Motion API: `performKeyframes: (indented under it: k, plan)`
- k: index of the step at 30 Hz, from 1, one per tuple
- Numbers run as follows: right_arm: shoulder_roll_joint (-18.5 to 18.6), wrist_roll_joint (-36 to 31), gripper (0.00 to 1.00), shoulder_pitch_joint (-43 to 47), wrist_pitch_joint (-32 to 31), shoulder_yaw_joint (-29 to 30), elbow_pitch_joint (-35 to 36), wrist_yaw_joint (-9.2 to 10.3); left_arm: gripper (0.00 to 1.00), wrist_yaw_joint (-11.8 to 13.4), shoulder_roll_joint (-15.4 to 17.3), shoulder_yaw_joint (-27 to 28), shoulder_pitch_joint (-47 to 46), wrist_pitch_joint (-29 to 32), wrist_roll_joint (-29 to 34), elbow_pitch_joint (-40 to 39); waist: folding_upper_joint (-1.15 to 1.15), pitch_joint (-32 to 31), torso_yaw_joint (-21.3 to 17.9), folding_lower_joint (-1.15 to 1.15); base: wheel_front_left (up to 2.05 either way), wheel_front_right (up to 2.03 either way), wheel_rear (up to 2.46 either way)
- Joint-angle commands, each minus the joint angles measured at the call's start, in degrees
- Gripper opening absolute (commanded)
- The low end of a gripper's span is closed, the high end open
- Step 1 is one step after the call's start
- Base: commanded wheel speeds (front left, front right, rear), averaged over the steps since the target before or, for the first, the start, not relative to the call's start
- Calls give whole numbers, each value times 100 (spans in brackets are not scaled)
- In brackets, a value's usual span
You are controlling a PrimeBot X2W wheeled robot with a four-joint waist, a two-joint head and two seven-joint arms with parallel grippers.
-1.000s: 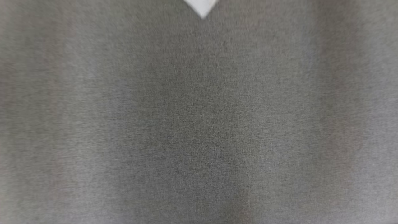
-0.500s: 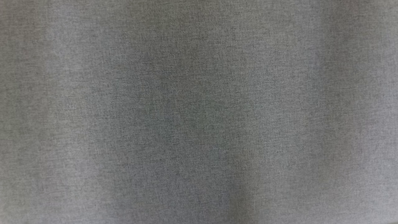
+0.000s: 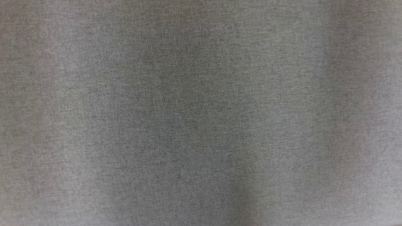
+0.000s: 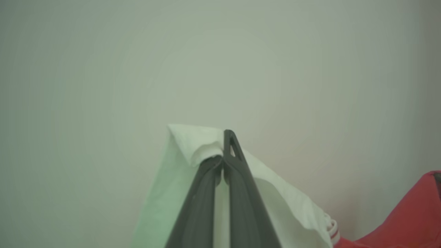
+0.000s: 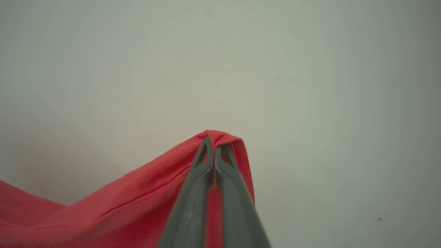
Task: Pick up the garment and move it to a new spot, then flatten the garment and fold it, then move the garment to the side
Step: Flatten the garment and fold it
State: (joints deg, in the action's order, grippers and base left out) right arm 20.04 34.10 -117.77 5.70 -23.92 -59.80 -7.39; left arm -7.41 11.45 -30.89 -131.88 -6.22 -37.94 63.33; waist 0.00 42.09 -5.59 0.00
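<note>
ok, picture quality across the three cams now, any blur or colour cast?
Head view: grey cloth close up, weave soft, vertical shade bands. Left wrist view: green cast on the white cloth, left gripper base blurred. Right wrist view: red cloth fairly sharp, corners dim.

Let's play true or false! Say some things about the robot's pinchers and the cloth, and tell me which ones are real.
1. The left gripper is pinching white cloth. True.
2. The right gripper is wide open. False: its fingers are shut on red cloth.
3. Some red cloth peeks in at the lower right corner of the left wrist view. True.
4. The cloth in the right gripper is blue. False: it is red.
5. The head view looks at gray fabric with a fine weave. True.
</note>
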Motion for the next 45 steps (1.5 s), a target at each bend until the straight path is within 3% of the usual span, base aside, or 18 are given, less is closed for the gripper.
performKeyframes:
  k: [1, 14, 20, 30, 35, 38, 39, 45]
  plan:
    - [22, 58, 0, -94, 45, -70, -41, -16, 0, -7, 30, -26, -77, -62, -48, 32, 0, 22, 22, 0, 0, 0, 0]
    - [18, 259, 0, -124, 163, -535, -162, -16, 0, -7, 77, -295, 107, -368, -315, 74, 0, 106, 188, 0, 0, 0, 0]
    - [152, 415, 0, 291, 371, -932, 115, -16, 0, -8, 49, -540, 643, -697, -483, -364, 0, -58, 343, 0, 0, 0, 0]
    - [389, 1178, 0, 2186, 769, -1422, 954, -11, 0, 5, 894, -657, 2857, -899, -956, -2096, 0, -869, 258, 0, 0, 0, 0]
    - [468, 1516, 0, 3445, 898, -1435, 1460, -11, 0, 401, 1152, -270, 4420, -897, -1088, -3459, 0, -1359, 188, 0, 0, 0, 0]
    - [516, 1597, 0, 4194, 935, -1403, 1779, -11, 0, 790, 1321, -99, 5512, -898, -1194, -4464, 0, -1615, 141, 0, 0, 0, 0]
    - [566, 1612, 0, 4662, 946, -1328, 1999, -11, 0, 1102, 1460, 137, 6198, -899, -1204, -5194, 0, -1749, 126, 0, 0, 0, 0]
    - [696, 1492, 0, 6237, 952, -983, 2718, -11, 0, 1846, 1645, 472, 8615, -899, -1175, -6952, 0, -2159, 163, 0, 0, 0, 0]
